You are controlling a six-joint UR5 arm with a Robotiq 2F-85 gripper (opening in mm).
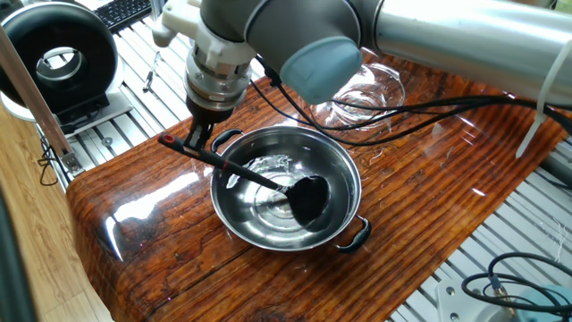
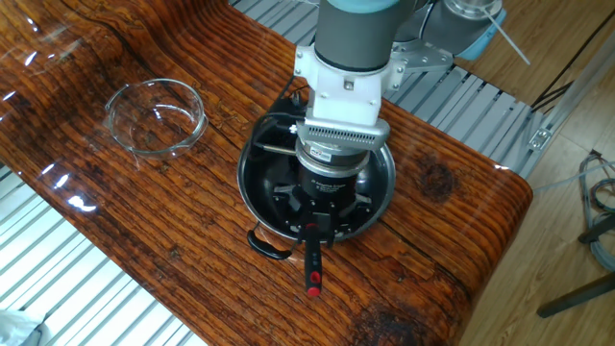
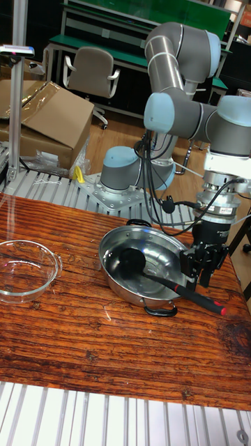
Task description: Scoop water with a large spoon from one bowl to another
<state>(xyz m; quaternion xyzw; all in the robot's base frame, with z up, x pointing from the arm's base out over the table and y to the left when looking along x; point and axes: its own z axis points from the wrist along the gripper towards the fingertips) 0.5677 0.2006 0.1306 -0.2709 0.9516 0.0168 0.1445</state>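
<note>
The gripper [image 3: 197,270] is clamped on the handle of the large spoon [image 1: 259,179], whose scoop head sits low inside the steel bowl [image 1: 349,170] below it. Judging by this, scooping is only beginning; carrying and pouring remain. The glass bowl [image 2: 156,116] stands well apart on the tabletop [image 2: 144,221]. The water is hard to make out, and whether the scoop holds any is unclear.

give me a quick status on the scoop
Gripper shut on ladle handle. Scoop head down inside steel bowl. Glass bowl apart, nothing between the two bowls.
</note>
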